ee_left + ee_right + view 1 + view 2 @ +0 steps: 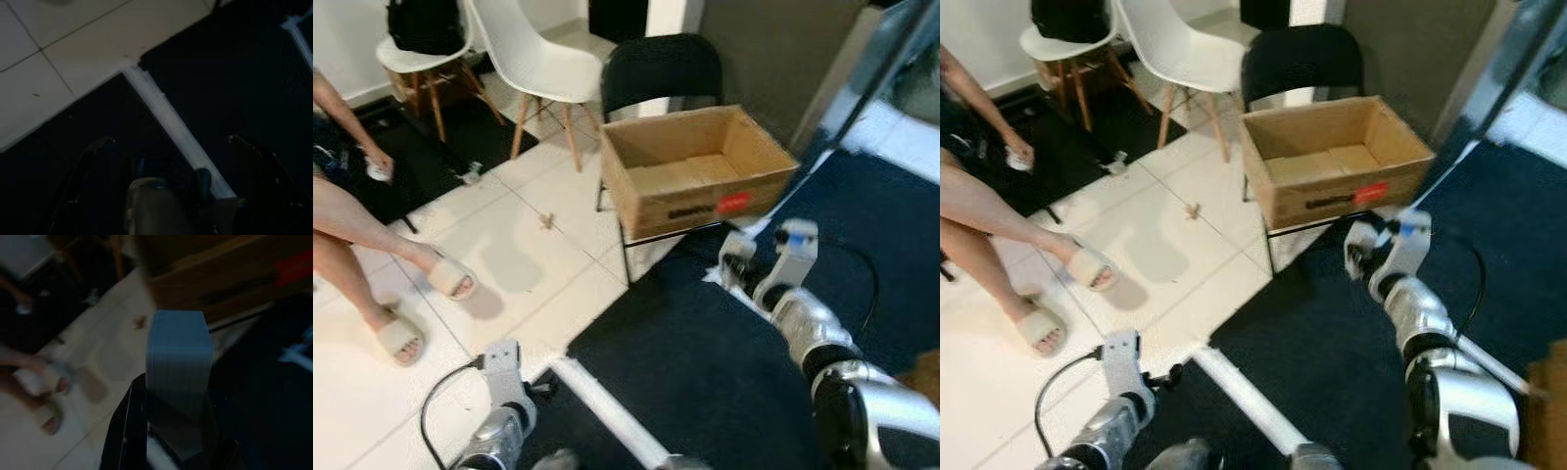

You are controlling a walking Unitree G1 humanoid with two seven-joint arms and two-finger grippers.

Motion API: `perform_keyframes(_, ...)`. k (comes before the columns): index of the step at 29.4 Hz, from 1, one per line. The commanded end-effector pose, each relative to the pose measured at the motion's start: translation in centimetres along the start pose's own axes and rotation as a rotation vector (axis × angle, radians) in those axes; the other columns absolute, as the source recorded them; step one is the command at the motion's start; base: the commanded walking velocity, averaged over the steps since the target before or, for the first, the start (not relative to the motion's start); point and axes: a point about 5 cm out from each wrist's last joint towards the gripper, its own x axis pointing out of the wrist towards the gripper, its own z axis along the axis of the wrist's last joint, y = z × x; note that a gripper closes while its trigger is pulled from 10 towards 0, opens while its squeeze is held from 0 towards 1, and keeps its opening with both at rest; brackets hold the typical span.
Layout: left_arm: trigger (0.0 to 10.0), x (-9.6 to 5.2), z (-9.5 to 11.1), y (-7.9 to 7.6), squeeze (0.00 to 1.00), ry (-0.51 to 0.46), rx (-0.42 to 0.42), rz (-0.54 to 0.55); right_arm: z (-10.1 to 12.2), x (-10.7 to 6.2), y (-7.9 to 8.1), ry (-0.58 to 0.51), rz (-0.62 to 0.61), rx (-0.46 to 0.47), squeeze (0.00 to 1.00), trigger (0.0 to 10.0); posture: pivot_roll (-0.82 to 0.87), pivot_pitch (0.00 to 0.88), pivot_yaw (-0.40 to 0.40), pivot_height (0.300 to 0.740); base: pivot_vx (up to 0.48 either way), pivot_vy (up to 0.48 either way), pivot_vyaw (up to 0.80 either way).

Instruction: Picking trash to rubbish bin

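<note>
Right gripper [171, 431] pinching a pale blue block-shaped piece of trash [178, 352], fingers pressed against its sides, seen close in the right wrist view. In the right eye view, right of centre, same arm raised with the gripper [1363, 257] held just below and in front of the cardboard box [1332, 157]. Box open at the top, resting on a black chair [1302, 59] at upper centre, a red label on its front wall; presumably serving as the rubbish bin. Inside of the box apparently bare, as far as visible.

Left gripper [171, 166] low at the lower left of the head views, fingers spread wide over dark carpet and a white strip [171, 122], holding nothing.

Further out: a small brownish scrap [546, 221] on the white tile floor [509, 255] left of the chair, possibly more trash. At the far left, a seated person's legs and slippered foot [450, 276]; white chairs [543, 59] at upper left.

Judged progress: pick-up done, carry nearly done, trash not yet over the box rim. Left to do: lift above the rim, release, then perhaps the scrap on the tiles.
</note>
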Motion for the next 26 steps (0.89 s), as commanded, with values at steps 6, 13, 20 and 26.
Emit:
perform_keyframes(6, 10.0, 0.0, -0.3, -0.2, 0.00, 0.015, 0.000, -0.006, 0.0, -0.4, -0.8, 0.011, -0.022, -0.008, 0.00, 10.0, 0.00, 0.091, 0.013, 0.740, 0.480, 0.000, -0.57)
perform_keyframes(13, 10.0, 0.0, -0.4, -0.1, 0.00, 0.017, 0.001, -0.006, 0.2, -0.3, -0.8, 0.003, -0.017, -0.011, 0.00, 10.0, 0.00, 0.083, 0.011, 0.740, 0.480, 0.000, -0.77)
perform_keyframes(20, 10.0, 0.0, -0.4, -0.1, 0.00, 0.018, 0.004, -0.008, 1.1, -0.1, -0.6, -0.035, -0.001, -0.003, 0.00, 10.0, 0.00, 0.083, 0.011, 0.740, 0.480, 0.000, -0.41)
perform_keyframes(26, 10.0, 0.0, -0.4, -0.1, 0.00, 0.020, 0.007, -0.008, 3.5, 0.4, 0.5, -0.164, 0.142, 0.086, 0.00, 10.0, 0.01, 0.078, 0.013, 0.740, 0.459, 0.000, 0.00)
